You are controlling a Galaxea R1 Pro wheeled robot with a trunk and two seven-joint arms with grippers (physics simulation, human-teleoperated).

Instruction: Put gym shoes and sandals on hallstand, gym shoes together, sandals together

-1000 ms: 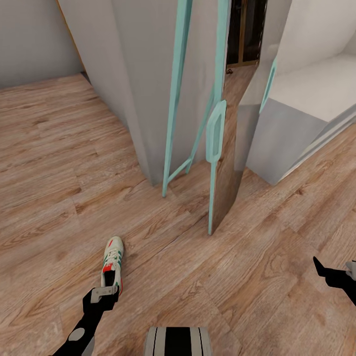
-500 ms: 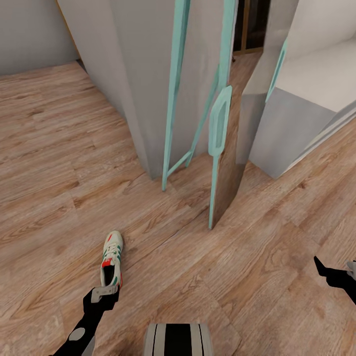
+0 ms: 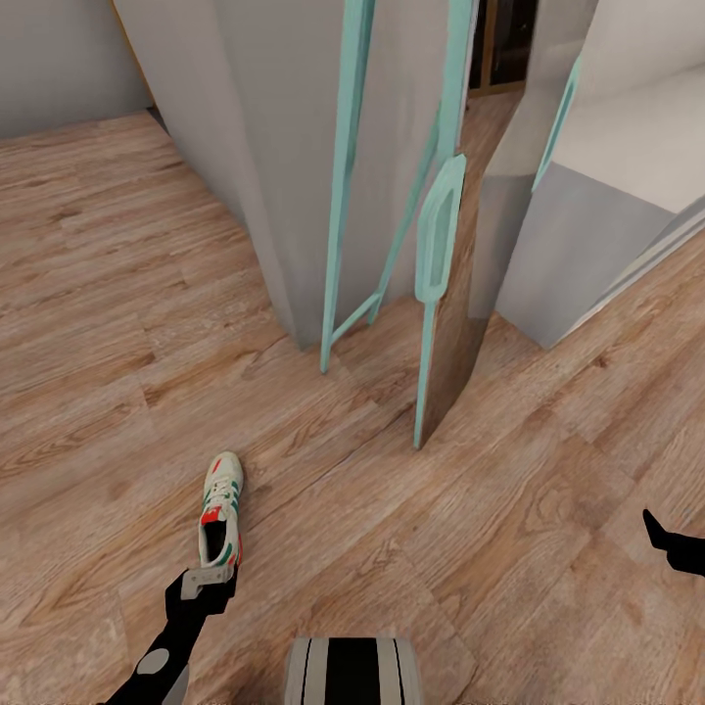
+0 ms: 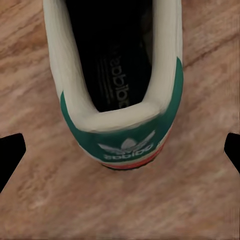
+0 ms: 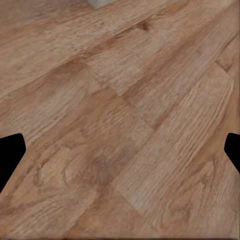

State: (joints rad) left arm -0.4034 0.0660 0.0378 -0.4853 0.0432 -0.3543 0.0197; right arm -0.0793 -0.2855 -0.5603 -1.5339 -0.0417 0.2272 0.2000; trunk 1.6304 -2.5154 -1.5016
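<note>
Left gripper (image 3: 208,585) spread wide just behind the gym shoe (image 3: 221,509) heel, grasping nothing; right gripper (image 5: 120,150) likewise spread over bare corridor floor (image 3: 509,529).

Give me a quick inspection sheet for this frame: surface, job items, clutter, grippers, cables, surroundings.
Surface: corridor floor, light brown wood planks.
Job's things: one gym shoe lies on the floor, heel toward the robot; the left wrist view shows its green heel tab and dark insole. Pale grey-white unit at upper right, possibly the hallstand.
Clutter: nothing seen.
Grippers: left gripper just behind the shoe's heel, fingers spread wide, not on it; right gripper at the right edge over bare floor, fingers spread in its wrist view.
Cables: nothing seen.
Surroundings: teal-framed leaning mirror against a grey wall.
</note>
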